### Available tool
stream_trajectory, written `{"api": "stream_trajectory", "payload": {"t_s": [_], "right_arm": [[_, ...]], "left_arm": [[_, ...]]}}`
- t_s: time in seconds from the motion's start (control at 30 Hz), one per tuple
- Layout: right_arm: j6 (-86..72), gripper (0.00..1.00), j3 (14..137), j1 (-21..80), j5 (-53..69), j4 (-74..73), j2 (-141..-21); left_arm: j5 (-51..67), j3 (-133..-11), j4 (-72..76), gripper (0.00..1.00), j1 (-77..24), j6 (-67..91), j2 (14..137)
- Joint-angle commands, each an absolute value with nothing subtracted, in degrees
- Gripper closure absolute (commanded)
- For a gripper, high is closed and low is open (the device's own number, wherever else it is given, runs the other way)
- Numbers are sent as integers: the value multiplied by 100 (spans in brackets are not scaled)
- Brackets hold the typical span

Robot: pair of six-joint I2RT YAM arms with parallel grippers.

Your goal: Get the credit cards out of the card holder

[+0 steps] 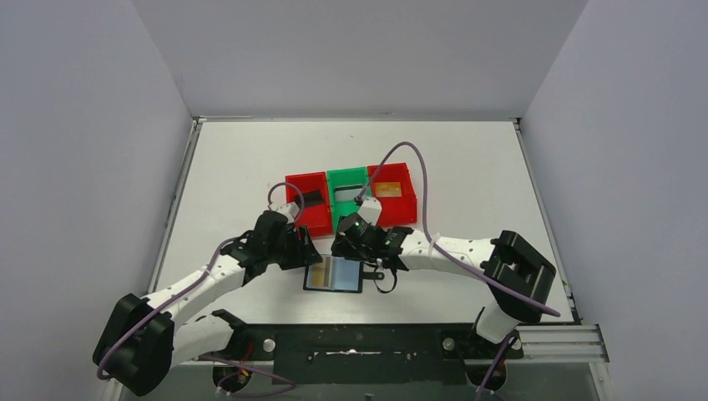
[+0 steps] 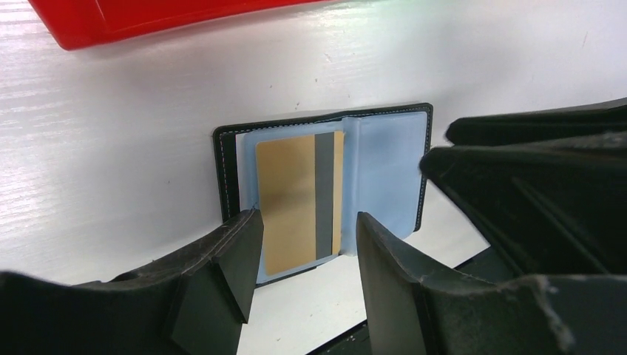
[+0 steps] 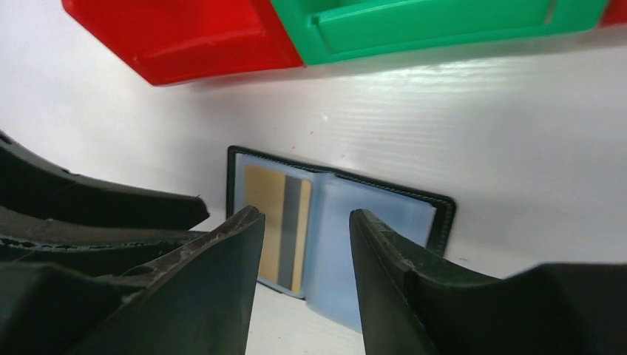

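**Open card holder [image 1: 334, 274] near the middle of the surface's [image 1: 476, 184] near edge, both arms bent over it.**
The top view alone shows a black card [image 1: 311, 199] in the left red bin [image 1: 305, 180], a silver-grey card [image 1: 346, 193] in the green bin [image 1: 346, 175] and an orange-gold card [image 1: 385, 190] in the right red bin [image 1: 392, 172]. All three views show a gold card [image 2: 292, 203] with a grey stripe tucked in the holder's blue-grey pocket. The left arm's fingers [image 2: 229, 274] and the right arm's fingers [image 3: 222, 281] are spread apart, holding nothing.

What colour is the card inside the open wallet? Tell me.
The card is orange-gold with a grey stripe; left wrist view shows it best.
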State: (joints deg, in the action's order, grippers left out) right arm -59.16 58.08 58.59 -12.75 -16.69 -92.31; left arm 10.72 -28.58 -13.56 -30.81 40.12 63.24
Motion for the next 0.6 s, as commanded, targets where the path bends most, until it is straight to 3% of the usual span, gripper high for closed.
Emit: {"api": "stream_trajectory", "payload": {"t_s": [0.0,0.33,0.57], "right_arm": [[-6520,54,5269,5890,-554,194,-9179],[-6918,62,4901,5887,311,1262,-9852],[-7043,64,4887,5950,95,887,-9864]], "left_arm": [[1113,-2944,-1280,51,-3098,4042,6348],[1363,-2765,-1126,53,-3098,4052,6435],[1377,-2749,-1081,53,-3100,4055,6540]]}}
